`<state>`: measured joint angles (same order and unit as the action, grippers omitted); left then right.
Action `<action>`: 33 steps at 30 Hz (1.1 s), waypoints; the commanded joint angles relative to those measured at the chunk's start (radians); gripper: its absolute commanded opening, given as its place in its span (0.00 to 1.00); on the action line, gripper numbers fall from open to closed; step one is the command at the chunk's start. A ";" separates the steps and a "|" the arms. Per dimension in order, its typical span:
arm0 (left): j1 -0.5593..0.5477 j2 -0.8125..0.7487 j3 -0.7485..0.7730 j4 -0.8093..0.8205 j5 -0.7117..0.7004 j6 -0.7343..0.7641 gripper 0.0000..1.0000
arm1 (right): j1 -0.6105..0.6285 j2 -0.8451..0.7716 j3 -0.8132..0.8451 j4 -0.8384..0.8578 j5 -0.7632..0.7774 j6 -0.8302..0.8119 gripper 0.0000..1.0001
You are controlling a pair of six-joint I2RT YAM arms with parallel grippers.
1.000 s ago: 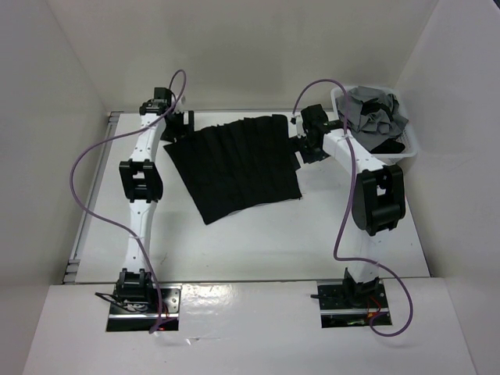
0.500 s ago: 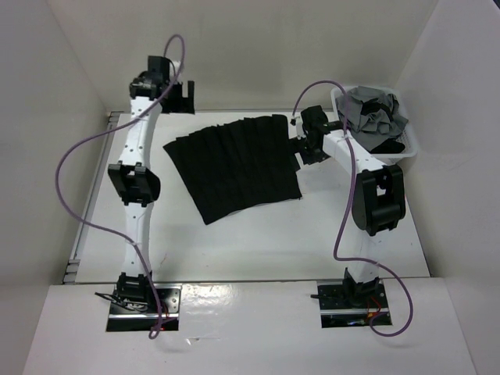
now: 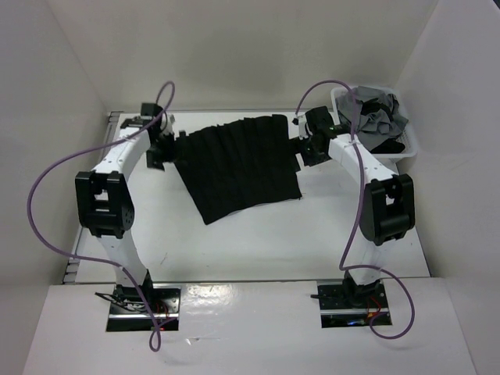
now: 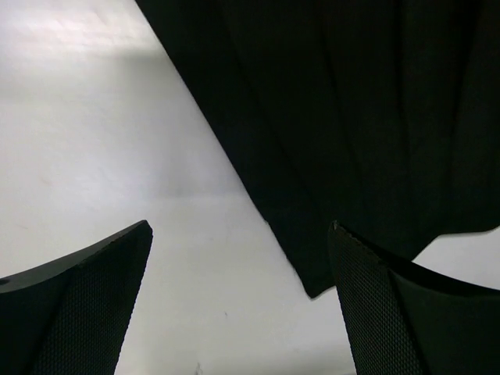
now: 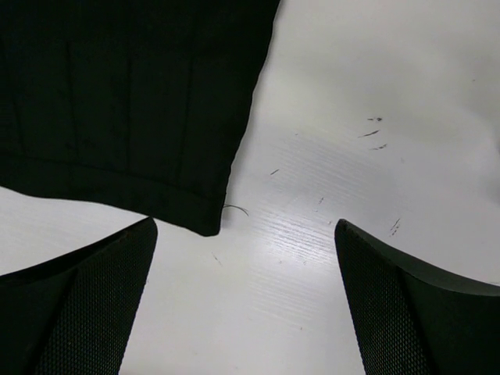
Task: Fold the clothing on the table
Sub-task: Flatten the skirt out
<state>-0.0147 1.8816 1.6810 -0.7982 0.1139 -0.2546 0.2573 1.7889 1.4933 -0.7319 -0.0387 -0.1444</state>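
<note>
Fingers point(image 4: 86, 305) of the left gripper point(image 3: 160, 148) spread wide, released, nothing clamped between them. In the left wrist view a corner of the black clothing point(image 4: 351, 117) sits in the gap, close to the picture-right finger; that finger overlaps the hem in the picture, contact cannot tell. The other finger is over bare table point(image 4: 94, 117). Right gripper point(image 3: 307, 148) likewise released, its fingers point(image 5: 78, 305) far apart and holding nothing. In the right wrist view a hemmed corner of the clothing lies in the gap, nearer the picture-left finger, with a loose thread at the corner tip. The picture-right finger is over bare, scuffed table. From the top view the near half of the table is bare. The clothing lies spread flat on the far half, turned at an angle, one corner pointing toward the table's centre, the opposite side near the far edge. Left gripper is at its far-left corner, right gripper at its right edge near the far-right corner. White basket point(image 3: 412, 150) sits at the table's far right corner with a grey garment point(image 3: 371, 113) heaped in it.
</note>
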 commanded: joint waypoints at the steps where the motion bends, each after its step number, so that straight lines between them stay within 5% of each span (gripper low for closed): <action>1: -0.034 -0.093 -0.107 0.070 0.072 -0.064 0.99 | 0.005 -0.039 -0.015 0.026 -0.041 0.022 0.98; 33: -0.071 0.093 -0.291 0.159 0.267 -0.218 0.99 | 0.005 -0.095 -0.065 0.035 -0.021 0.012 0.98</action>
<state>-0.0807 1.9625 1.4101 -0.6571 0.3431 -0.4526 0.2573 1.7237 1.4364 -0.7242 -0.0685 -0.1284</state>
